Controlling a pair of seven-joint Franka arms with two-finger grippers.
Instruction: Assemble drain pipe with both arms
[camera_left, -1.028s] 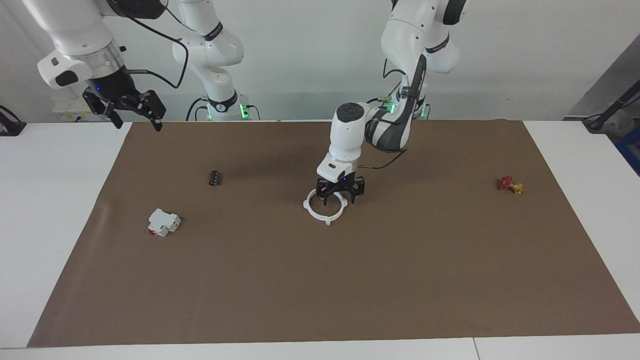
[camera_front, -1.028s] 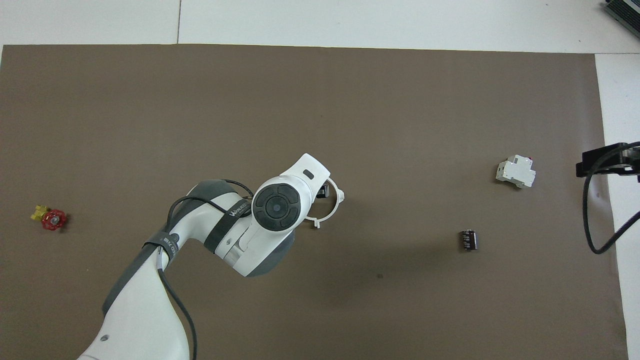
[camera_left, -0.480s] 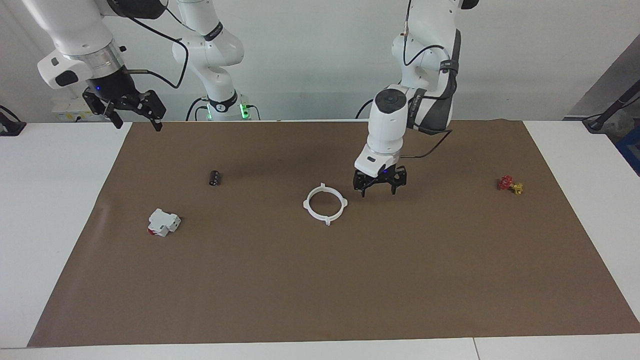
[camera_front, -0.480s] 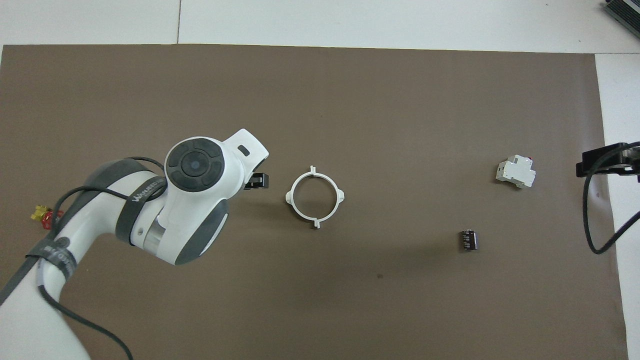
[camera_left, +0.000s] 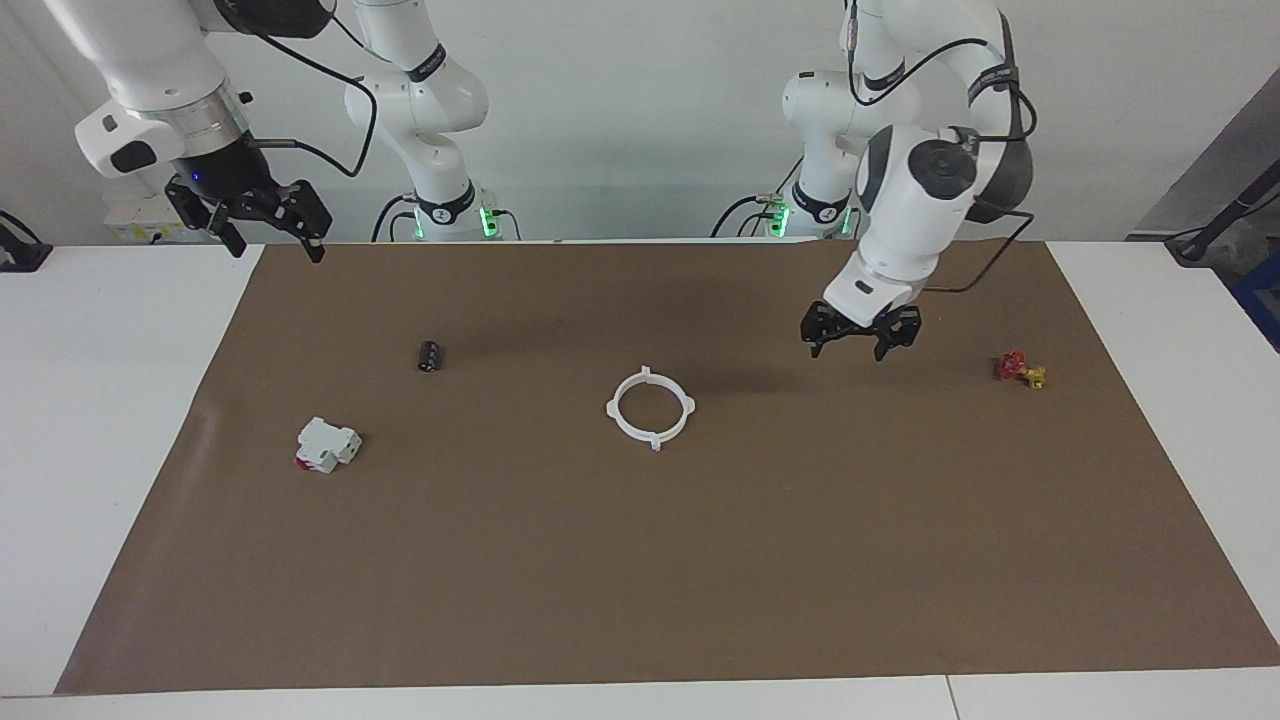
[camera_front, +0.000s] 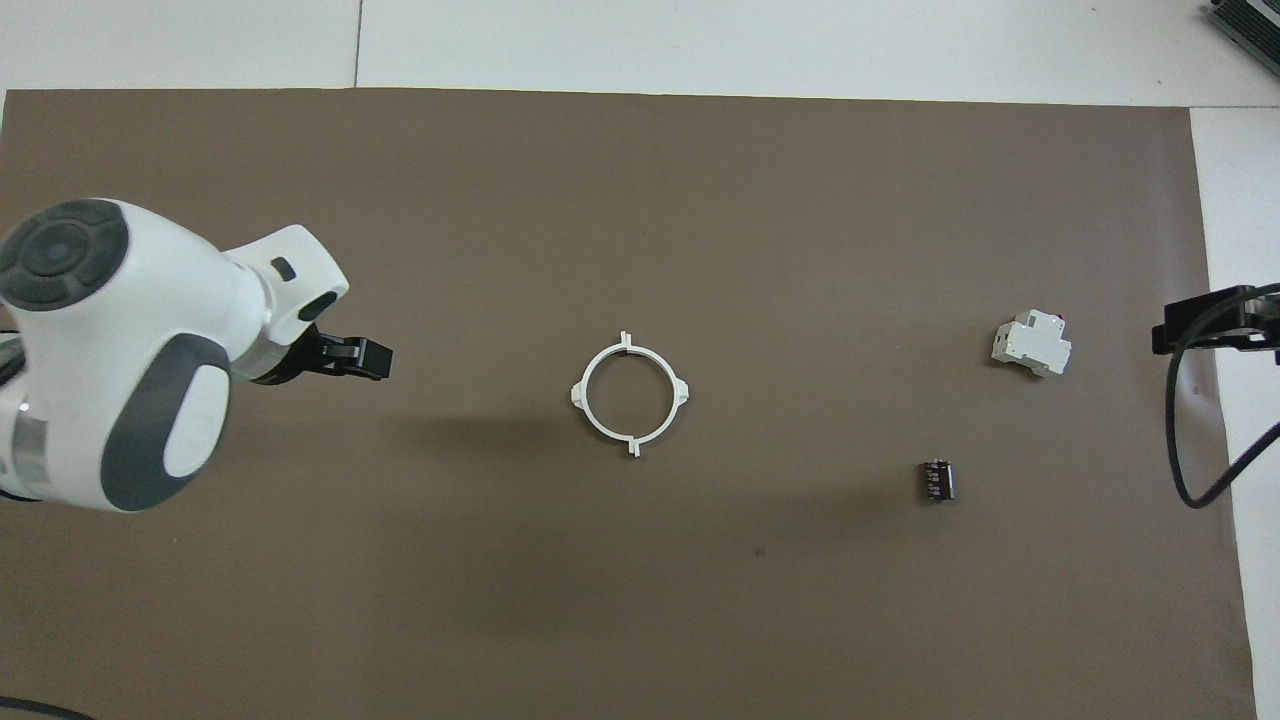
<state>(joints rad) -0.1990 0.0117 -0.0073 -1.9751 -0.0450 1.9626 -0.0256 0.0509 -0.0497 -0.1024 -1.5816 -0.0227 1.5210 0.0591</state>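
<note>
1. Drain pipe (camera_left: 650, 410) lies flat as one closed white ring with four tabs, mid-mat on the brown mat (camera_left: 640, 560) covering the desk (camera_left: 90, 420), nothing touching it.
2. Left gripper (camera_left: 860, 340) hangs above the mat between the ring and the red-and-yellow valve (camera_left: 1020, 370), fingers spread and empty.
3. Right gripper (camera_left: 262, 232) waits raised over the mat's side edge at the right arm's end, fingers apart, holding nothing.
4. Black cylinder (camera_left: 430, 356) and white blocky part with a red end (camera_left: 326, 445) sit toward the right arm's end, well apart from the ring.

Closed white drain pipe (camera_left: 650, 408) ring mid-mat
</note>
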